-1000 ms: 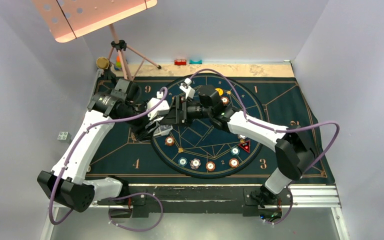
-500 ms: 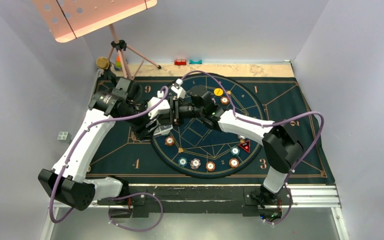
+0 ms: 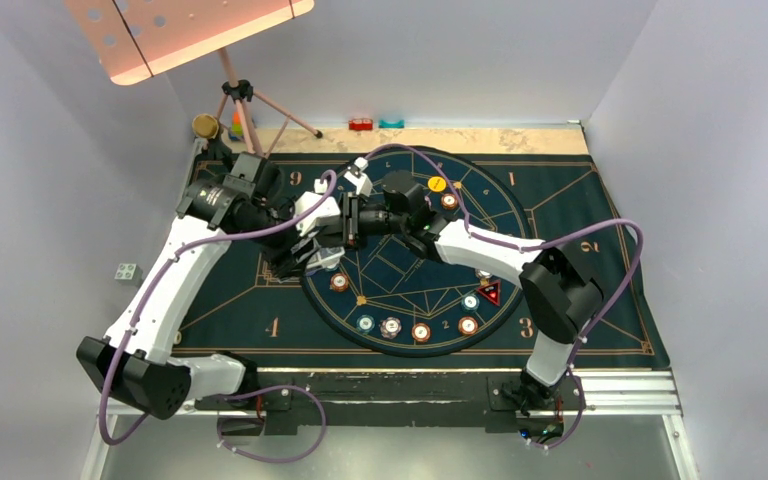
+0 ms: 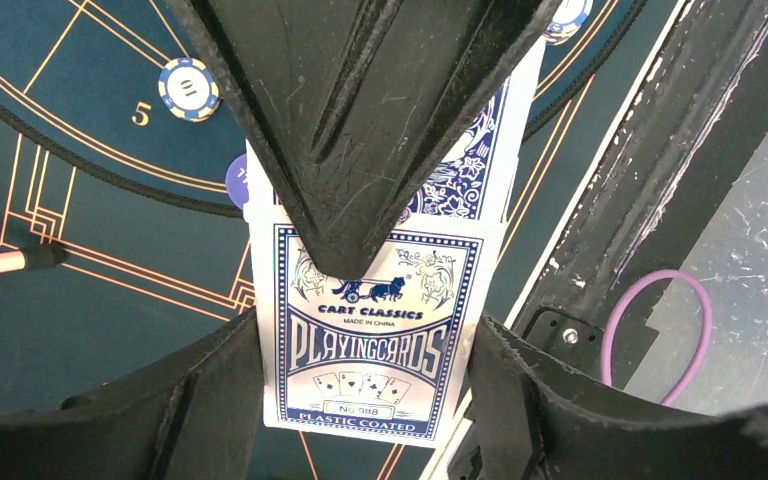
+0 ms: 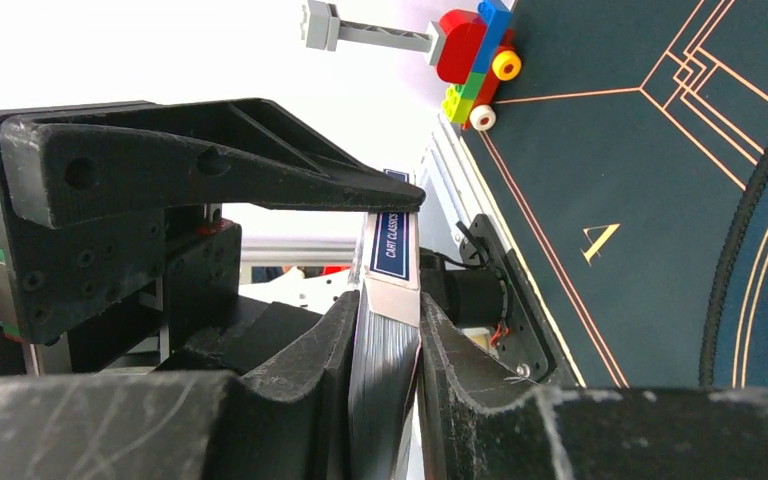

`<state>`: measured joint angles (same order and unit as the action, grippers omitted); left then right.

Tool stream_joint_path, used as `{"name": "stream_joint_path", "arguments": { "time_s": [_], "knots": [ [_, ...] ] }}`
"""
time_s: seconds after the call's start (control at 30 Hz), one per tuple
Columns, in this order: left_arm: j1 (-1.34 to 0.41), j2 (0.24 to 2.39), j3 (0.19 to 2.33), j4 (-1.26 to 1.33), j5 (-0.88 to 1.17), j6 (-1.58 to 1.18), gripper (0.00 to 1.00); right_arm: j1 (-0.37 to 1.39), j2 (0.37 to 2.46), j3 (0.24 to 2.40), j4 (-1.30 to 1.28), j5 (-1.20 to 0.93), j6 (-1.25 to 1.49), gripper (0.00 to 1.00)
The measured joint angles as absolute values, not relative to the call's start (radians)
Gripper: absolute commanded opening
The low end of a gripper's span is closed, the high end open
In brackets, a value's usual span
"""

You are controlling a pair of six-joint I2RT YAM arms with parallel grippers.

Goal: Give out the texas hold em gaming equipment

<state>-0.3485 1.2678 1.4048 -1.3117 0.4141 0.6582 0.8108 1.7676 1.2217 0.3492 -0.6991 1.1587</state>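
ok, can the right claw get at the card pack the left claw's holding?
Probably yes. The left claw grips the card pack by its side edges, leaving both faces free, and the right claw straddles those faces, fingers close on either side. Nothing else sits between.

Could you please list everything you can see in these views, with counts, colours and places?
Card pack: one, blue and white, held over the circle's left edge.
Poker chips: about eight visible, orange, teal and white, spread round the mat's circle.
Yellow disc: one, far side of the circle.
Red triangular marker: one, right side of the circle.
Mat: one, dark blue with gold lines, covering the table.
Blocks: two, red and teal, beyond the mat's far edge.
Stand: one, pink, on a tripod, far left corner.
Left gripper: black fingers, shut on the card pack.
Right gripper: black fingers, closed on the same pack.
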Motion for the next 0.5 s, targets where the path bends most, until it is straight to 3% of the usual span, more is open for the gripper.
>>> {"name": "stream_joint_path", "arguments": {
  "time_s": [0.07,0.1,0.5],
  "knots": [
    [-0.348,1.269,1.405,-1.313,0.415,0.664,0.97,0.81,1.768,1.219,0.356,-0.7,1.168,0.08],
    [-0.348,1.269,1.405,-1.312,0.416,0.672,0.99,0.811,1.768,1.217,0.364,-0.707,1.166,0.07],
    [-0.348,1.23,1.378,-1.308,0.421,0.73,1.0,0.81,1.768,1.184,0.398,-0.739,1.169,0.07]
  ]
}}
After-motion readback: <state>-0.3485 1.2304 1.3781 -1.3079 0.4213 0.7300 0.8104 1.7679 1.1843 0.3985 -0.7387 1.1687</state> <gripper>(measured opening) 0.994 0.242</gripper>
